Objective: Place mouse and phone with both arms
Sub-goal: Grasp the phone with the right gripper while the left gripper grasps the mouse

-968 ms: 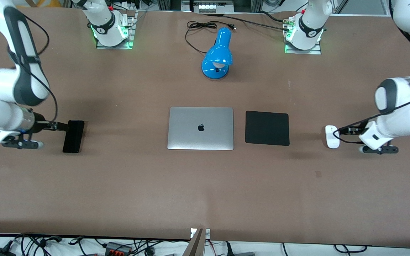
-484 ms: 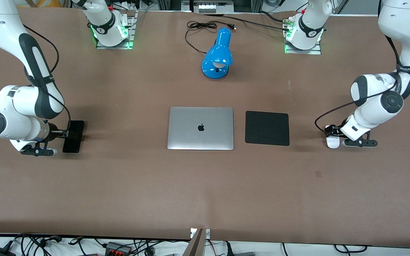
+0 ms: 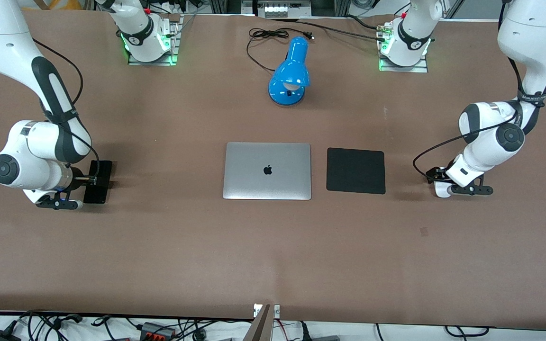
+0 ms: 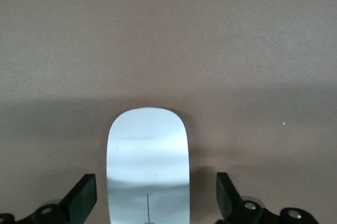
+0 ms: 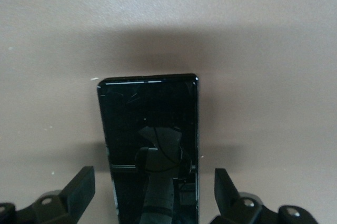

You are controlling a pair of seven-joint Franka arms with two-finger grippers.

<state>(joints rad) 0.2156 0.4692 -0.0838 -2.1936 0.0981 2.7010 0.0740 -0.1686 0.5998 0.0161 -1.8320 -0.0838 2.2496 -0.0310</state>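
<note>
**Both grippers straddling, not yet gripping**

The left gripper (image 4: 152, 203) stands wide over the mouse (image 4: 148, 166) near the left arm's end of the table; the right gripper (image 5: 152, 200) stands wide over the phone (image 5: 150, 139) near the other end. Centre each, settle low — then close evenly on the long sides.

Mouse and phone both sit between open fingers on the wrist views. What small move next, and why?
Probably lower both a touch, then close. The left gripper straddles the mouse with a gap beside each finger, and the right gripper frames the phone the same way. Both things lie flat on the table, centred and not yet gripped, so closing should catch them squarely.
</note>
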